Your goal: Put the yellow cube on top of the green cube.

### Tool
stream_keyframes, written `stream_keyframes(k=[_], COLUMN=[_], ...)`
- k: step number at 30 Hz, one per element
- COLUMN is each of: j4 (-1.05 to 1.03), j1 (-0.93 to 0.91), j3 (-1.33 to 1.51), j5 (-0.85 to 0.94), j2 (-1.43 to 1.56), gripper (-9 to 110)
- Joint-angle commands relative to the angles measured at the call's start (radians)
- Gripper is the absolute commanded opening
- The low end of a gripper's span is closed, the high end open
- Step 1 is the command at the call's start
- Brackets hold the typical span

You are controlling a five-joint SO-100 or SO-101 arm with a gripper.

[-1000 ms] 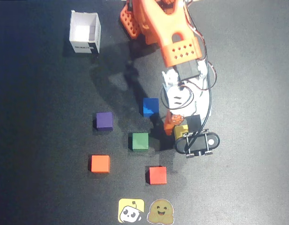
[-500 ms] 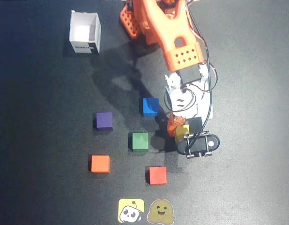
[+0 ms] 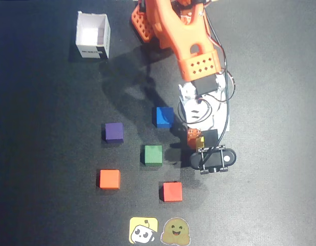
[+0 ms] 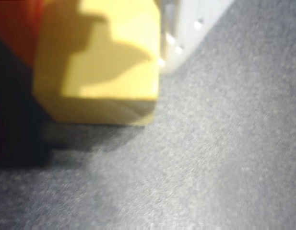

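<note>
The yellow cube [image 3: 200, 142] sits between the fingers of my gripper [image 3: 198, 140], mostly hidden under the wrist in the overhead view. The wrist view shows the yellow cube [image 4: 100, 62] large at top left, with the orange finger [image 4: 16, 28] against its left side and the white finger [image 4: 186, 24] against its right. It still rests on the dark mat, with a shadow below it. The green cube [image 3: 153, 154] rests on the mat to the left of the gripper, about a cube's width and a half away.
A blue cube [image 3: 164, 116] lies just above and left of the gripper. Purple [image 3: 113, 131], orange [image 3: 109, 179] and red [image 3: 172, 191] cubes surround the green one. A white open box [image 3: 92, 35] stands at top left. Two stickers [image 3: 158, 231] lie at the bottom edge.
The gripper has come down slightly around the yellow cube, and less of the cube shows from above. The other cubes have not moved.
</note>
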State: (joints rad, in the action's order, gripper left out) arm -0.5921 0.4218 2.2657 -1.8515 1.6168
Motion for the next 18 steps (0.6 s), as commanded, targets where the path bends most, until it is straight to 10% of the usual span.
stream_keyframes(k=[1, 18], j4=[0.012, -0.345], j1=[-0.018, -0.166], j3=[-0.003, -0.207], j5=[-0.006, -0.034], j2=[0.009, 0.195], gripper=[6, 6])
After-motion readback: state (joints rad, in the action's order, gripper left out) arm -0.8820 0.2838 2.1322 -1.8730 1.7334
